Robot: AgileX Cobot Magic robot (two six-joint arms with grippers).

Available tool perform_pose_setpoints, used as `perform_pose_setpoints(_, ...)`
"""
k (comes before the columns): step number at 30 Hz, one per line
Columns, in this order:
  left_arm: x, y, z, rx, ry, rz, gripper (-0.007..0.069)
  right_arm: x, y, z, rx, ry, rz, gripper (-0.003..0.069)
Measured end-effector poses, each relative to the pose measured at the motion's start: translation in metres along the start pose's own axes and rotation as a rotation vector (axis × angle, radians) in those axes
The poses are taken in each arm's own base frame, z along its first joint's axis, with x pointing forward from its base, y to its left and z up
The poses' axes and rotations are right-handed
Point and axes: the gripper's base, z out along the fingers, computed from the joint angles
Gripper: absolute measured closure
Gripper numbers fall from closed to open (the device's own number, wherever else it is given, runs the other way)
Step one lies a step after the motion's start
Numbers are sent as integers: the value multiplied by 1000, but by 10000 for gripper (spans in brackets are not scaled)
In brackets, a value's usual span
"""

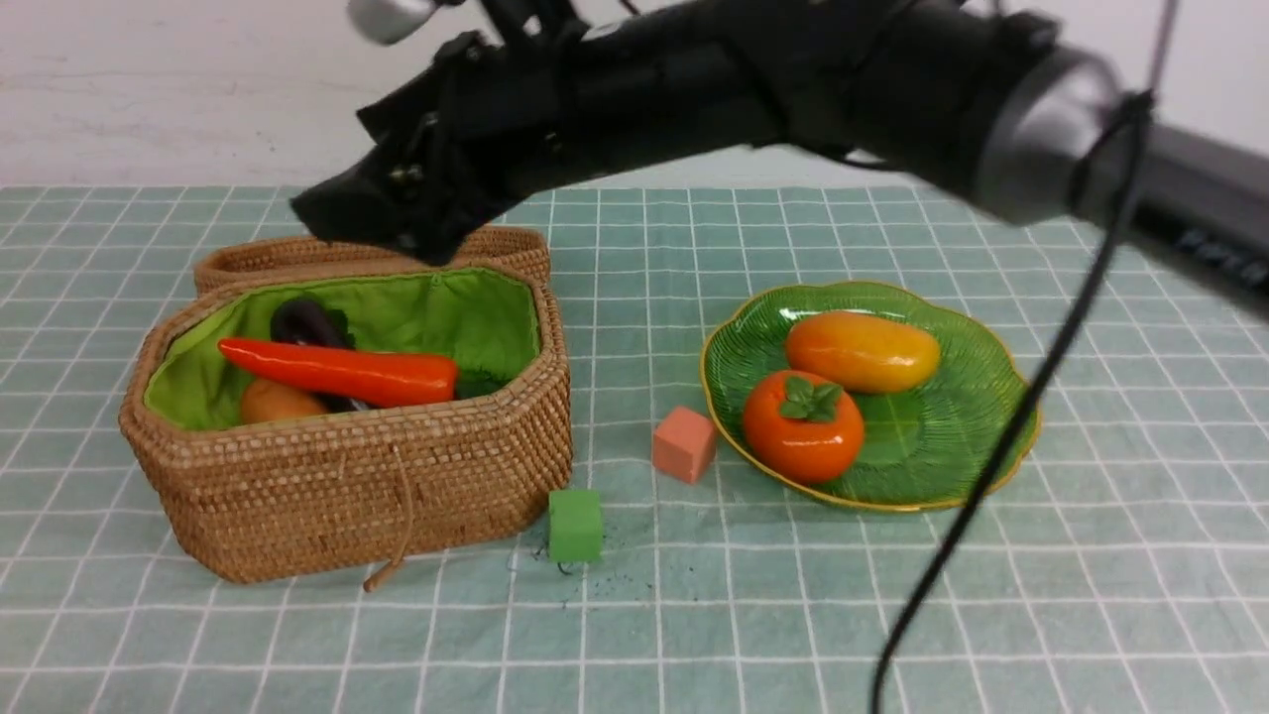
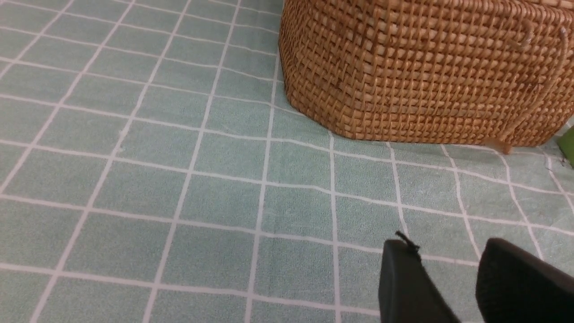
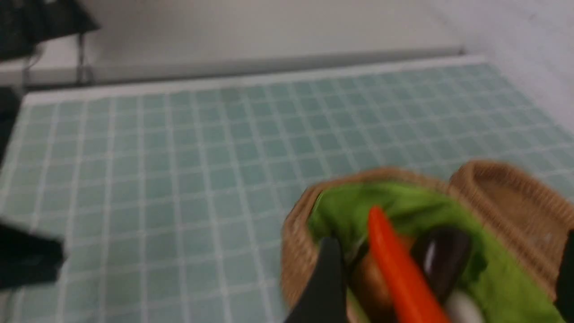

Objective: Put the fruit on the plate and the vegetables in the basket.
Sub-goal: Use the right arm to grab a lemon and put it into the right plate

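The basket [image 1: 347, 476] stands on the left of the checked cloth [image 1: 694, 615] covering the surface, lid [image 1: 377, 253] folded back behind it, green lining exposed. Inside lie the carrot [image 1: 342, 372], resting across the top, the eggplant [image 1: 307, 325] behind it and the potato [image 1: 278, 402] beneath its near side; the right wrist view, blurred, also shows a white item [image 3: 464, 309] low in the basket, likely the radish, not confirmed. The plate [image 1: 952, 466] sits well apart to the right, holding the mango [image 1: 863, 350] at the rear and the round orange-red fruit [image 1: 803, 424] with green top at the front, the two just beside each other. No lemon is seen in any view. A pink cube [image 1: 684, 443] lies on the cloth just beside the plate's left rim; a green cube [image 1: 575, 526] lies just beside the basket's front right corner. The right arm reaches across from the right, its tool [image 1: 397, 223] above the basket's rear edge, clear of the contents; in its wrist view the two fingers stand wide apart with the carrot and eggplant seen between them, nothing gripped: tool open. The left tool [image 2: 448, 287] appears only in its wrist view, low over bare cloth, near the basket's outer wall; its fingers [image 2: 403, 282] are partly apart with nothing between them.
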Motion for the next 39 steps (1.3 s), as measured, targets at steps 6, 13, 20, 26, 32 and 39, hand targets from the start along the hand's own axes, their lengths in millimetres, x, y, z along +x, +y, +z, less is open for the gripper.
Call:
perform_pose_setpoints(6,0,0,0,0,0,0,386,2,29,-68,32,355,-71,43)
perform_pose_setpoints(13,0,0,0,0,0,0,386,89,76,-108,154,657,-6,43)
perform_pose_setpoints(20,0,0,0,0,0,0,386,148,146,-94,-17,842,66,43)
perform_pose_setpoints(26,0,0,0,0,0,0,386,156,171,-85,-63,884,69,43)
perform_pose_setpoints(32,0,0,0,0,0,0,386,167,165,-75,-14,944,81,43)
perform_pose_setpoints(39,0,0,0,0,0,0,386,187,162,-62,-8,994,95,43)
